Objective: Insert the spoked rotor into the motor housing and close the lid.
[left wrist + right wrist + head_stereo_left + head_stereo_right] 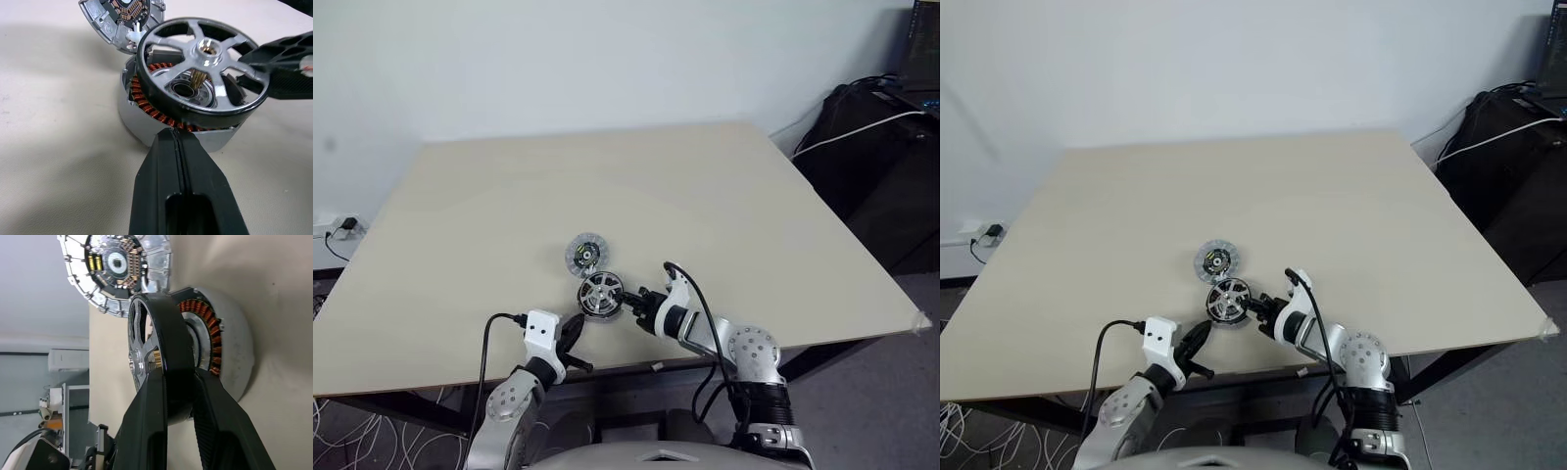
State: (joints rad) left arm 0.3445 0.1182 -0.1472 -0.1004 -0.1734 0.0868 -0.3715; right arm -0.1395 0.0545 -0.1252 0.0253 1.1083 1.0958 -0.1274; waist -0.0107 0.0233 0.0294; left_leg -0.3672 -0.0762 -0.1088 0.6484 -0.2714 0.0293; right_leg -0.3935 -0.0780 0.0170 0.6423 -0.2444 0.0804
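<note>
The motor housing (142, 125), a silver cup with copper windings (208, 318), lies on the table near its front edge. Over it the spoked rotor (205, 54) hangs slightly tilted, its dark rim partly above the windings. My right gripper (178, 377) is shut on the rotor's rim, one finger on each face. My left gripper (176, 139) is shut with nothing in it, its tip close against the housing's near wall. Just behind the housing lies the lid (586, 253), its circuit face up, and its edge touches or nearly touches the housing.
The light wooden table (705, 196) stretches bare behind the parts. A black bag and cables (871, 127) sit off its far right corner. A wall socket with a plug (342, 227) is at the left.
</note>
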